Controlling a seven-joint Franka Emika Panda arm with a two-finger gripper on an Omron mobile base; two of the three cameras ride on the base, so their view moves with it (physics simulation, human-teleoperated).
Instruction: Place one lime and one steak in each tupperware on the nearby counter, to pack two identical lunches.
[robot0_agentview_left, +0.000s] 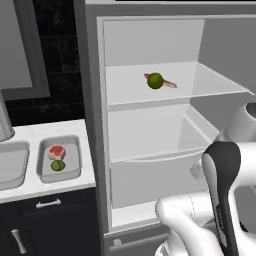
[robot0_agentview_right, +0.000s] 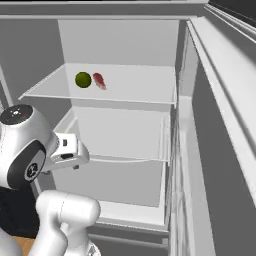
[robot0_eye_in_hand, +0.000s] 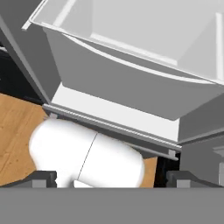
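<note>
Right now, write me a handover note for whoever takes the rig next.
Gripper: open, holding nothing, pointing down at the fridge's lower drawer.
Fridge: one lime and one steak lie side by side on the upper shelf.
Counter: the tupperware nearest the fridge holds a steak and a lime. The second tupperware to its left is partly out of frame.
Done: one lunch packed.
Left: move the shelf lime and steak into the second tupperware.

Limes: 2 — lime on fridge shelf (robot0_agentview_left: 155, 80), lime in tupperware (robot0_agentview_left: 58, 165). Steaks: 2 — shelf steak (robot0_agentview_left: 167, 83), packed steak (robot0_agentview_left: 57, 152). Tupperware: 2 — filled tupperware (robot0_agentview_left: 75, 170), second tupperware (robot0_agentview_left: 12, 164).
</note>
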